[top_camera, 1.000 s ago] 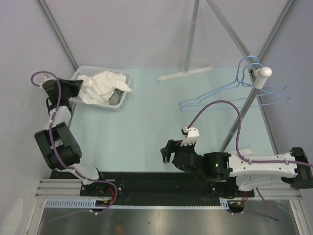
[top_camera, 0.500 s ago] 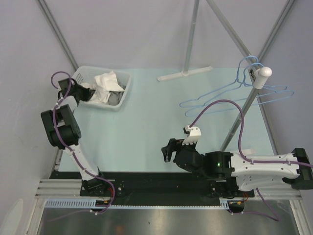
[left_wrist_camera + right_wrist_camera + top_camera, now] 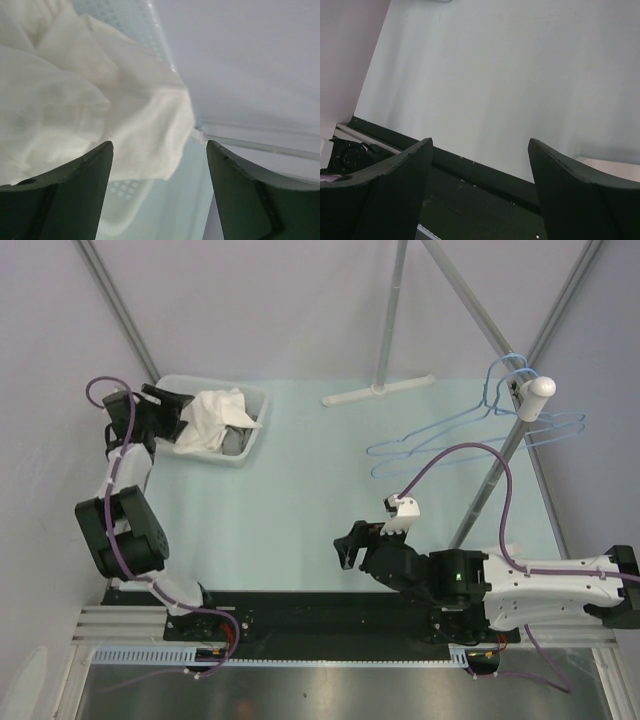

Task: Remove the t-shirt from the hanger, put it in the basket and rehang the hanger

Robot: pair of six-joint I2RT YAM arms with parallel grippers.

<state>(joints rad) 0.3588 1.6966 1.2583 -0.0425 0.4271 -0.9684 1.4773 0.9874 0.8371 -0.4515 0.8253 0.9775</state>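
White t-shirt [image 3: 213,417] heaped in your basket [image 3: 245,448], upper left of the frame.
Your left tool [image 3: 159,165] gapes beside it; your right tool [image 3: 480,165] gapes over the table [image 3: 320,470], lower centre; blue hangers [image 3: 478,435] upper right.

Black-and-white arms [image 3: 540,585] carry looping purple cables [image 3: 455,450] and dark, wedge-shaped fingers [image 3: 60,200].

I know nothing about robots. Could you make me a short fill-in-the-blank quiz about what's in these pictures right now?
1. The white t-shirt lies crumpled in a pale plastic ____.
2. The wire hangers at the far right are coloured ____.
3. The left gripper sits beside the t-shirt with its jaws ____.
4. The hangers carry ____ clothing.

Missing words: basket; blue; open; no
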